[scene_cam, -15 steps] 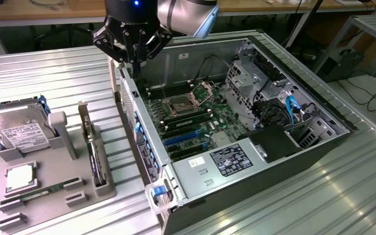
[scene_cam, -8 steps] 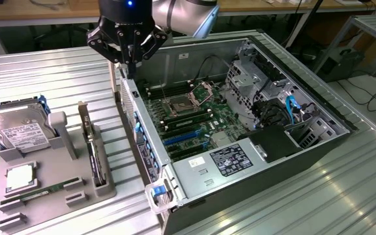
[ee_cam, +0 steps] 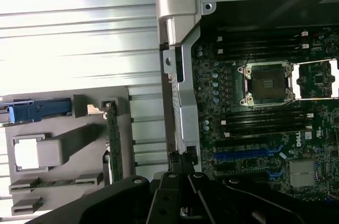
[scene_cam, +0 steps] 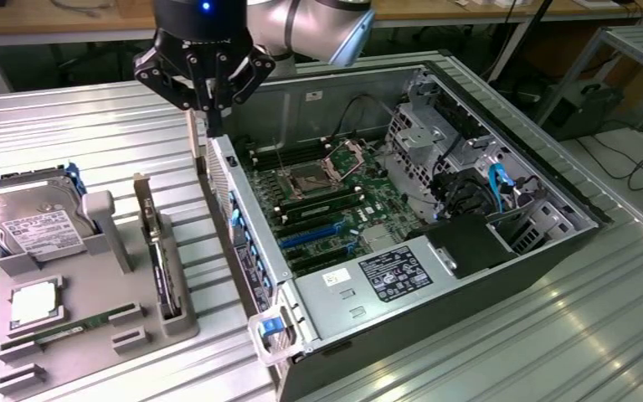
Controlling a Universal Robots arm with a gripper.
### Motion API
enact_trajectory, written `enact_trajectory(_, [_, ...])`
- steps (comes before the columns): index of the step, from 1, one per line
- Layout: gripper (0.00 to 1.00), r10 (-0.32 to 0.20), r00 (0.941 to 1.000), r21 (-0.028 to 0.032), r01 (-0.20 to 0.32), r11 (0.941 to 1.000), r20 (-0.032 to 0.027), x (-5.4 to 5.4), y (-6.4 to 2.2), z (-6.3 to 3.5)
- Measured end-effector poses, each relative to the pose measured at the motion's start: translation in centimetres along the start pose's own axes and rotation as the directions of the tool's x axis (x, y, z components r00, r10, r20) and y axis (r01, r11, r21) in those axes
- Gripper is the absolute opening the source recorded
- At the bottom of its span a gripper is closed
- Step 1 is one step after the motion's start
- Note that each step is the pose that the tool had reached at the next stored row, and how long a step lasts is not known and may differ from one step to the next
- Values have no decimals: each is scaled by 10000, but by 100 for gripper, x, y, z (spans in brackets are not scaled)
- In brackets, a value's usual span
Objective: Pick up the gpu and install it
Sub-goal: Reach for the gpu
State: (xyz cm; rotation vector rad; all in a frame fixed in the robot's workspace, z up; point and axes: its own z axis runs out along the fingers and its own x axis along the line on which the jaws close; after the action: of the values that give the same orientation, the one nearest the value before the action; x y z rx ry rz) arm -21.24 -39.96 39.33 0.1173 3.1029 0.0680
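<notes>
In the exterior view, your gripper (scene_cam: 212,117) hangs in the upper left of the frame with its fingers pointing down and pressed together, and nothing is visible between them. It sits directly above the rear wall of the open computer case (scene_cam: 545,180), at the case's upper left corner. The case lies on its side across the centre and right of the frame, with its motherboard (scene_cam: 333,209) exposed and a power supply (scene_cam: 394,272) at its lower end. The gpu (scene_cam: 163,268) is in the lower left of the frame. It stands on edge in a slot of a grey holder (scene_cam: 98,335), with its metal bracket at the end farther up the frame, and it is well apart from the gripper. On the same holder, further towards the exterior view's left, a silver hard drive (scene_cam: 33,224) leans upright. Below it a narrow green RAM stick (scene_cam: 70,328) stands on edge. Everything rests on a ribbed metal table (scene_cam: 76,126).
</notes>
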Motion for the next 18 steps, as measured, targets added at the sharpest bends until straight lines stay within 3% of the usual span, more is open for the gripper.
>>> enact_trajectory(18, [11,0,10000,0,0,10000,0,233,-24,-9])
